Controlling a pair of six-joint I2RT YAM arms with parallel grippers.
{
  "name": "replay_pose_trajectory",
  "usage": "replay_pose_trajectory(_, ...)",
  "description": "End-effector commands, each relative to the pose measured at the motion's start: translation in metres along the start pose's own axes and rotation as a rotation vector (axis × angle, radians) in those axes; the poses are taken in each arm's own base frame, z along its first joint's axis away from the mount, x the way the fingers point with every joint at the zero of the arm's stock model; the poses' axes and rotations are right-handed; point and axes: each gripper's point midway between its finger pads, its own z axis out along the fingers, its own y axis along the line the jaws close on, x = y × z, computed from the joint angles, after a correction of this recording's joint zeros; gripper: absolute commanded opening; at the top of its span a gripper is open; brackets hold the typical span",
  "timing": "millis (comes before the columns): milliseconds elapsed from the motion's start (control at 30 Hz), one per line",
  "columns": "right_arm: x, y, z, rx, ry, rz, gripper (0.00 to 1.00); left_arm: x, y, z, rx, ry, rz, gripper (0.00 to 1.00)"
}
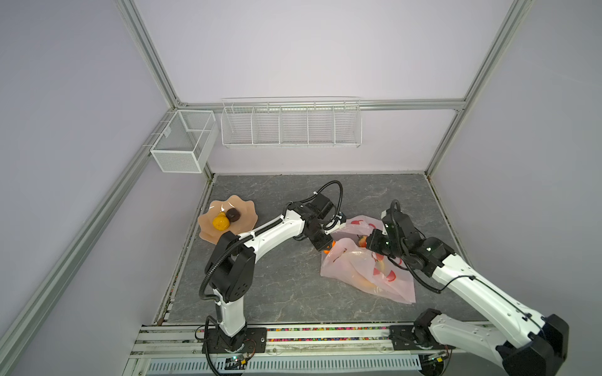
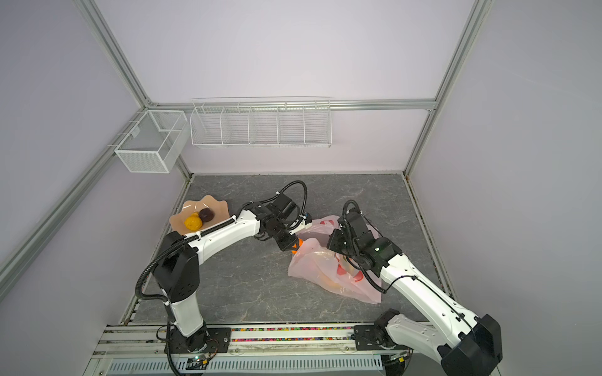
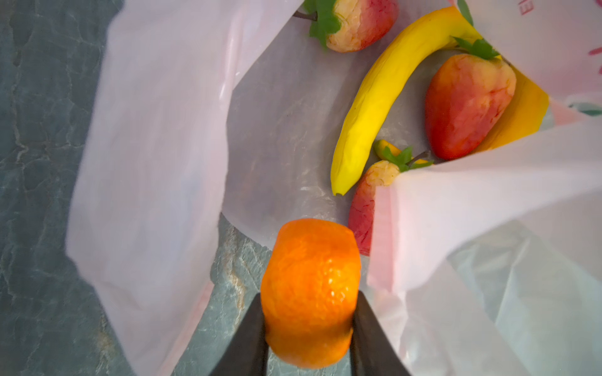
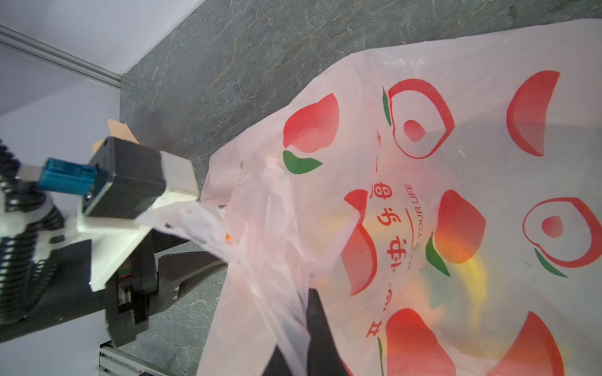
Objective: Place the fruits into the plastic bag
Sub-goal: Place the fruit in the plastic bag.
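Walls [image 1: 309, 48], pale lilac, enclose a marbled table [image 1: 277, 286]; wire rack [image 1: 291, 125] and mesh basket [image 1: 182, 143] hang behind. Right of centre lies the plastic bag [image 1: 358, 270], film pinched in the closed right hand [image 4: 298, 325], banana [image 3: 374, 107] and strawberries [image 3: 465, 104] inside. Nearer, the left arm [image 1: 277, 231] overlaps the peach dish [image 1: 247, 211] holding pear [image 1: 220, 222] and dark brown piece [image 1: 233, 213]. At the bag's mouth the left hand [image 3: 309, 294] clamps the orange [image 3: 309, 260]

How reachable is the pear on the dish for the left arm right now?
Probably not yet: left gripper is shut on the orange by the plastic bag. The pear itself lies uncovered.
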Motion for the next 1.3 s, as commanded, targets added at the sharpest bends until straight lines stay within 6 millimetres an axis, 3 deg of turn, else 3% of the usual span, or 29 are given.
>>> replay_pose_trajectory(0, -0.005, 0.005, -0.004, -0.006, -0.013, -0.003, 0.06, -0.008, -0.006, 0.002, 0.036, -0.001, 0.026, 0.21)
replay_pose_trajectory(200, -0.005, 0.004, -0.004, -0.006, -0.013, -0.003, 0.06, -0.023, -0.017, 0.008, 0.086, -0.029, 0.02, 0.21)
replay_pose_trajectory(767, -0.003, 0.005, -0.001, -0.017, -0.013, 0.006, 0.06, -0.063, -0.086, 0.034, 0.423, -0.098, -0.164, 0.28)
replay_pose_trajectory(833, -0.003, 0.005, -0.001, -0.019, -0.014, 0.005, 0.06, -0.065, -0.093, 0.039, 0.474, -0.087, -0.198, 0.34)
replay_pose_trajectory(967, -0.004, 0.006, -0.002, -0.021, -0.014, 0.006, 0.06, -0.064, -0.098, 0.043, 0.497, -0.088, -0.227, 0.6)
replay_pose_trajectory(1267, -0.003, 0.004, -0.001, -0.019, -0.015, 0.007, 0.06, -0.069, -0.085, 0.024, 0.455, -0.14, -0.299, 0.76)
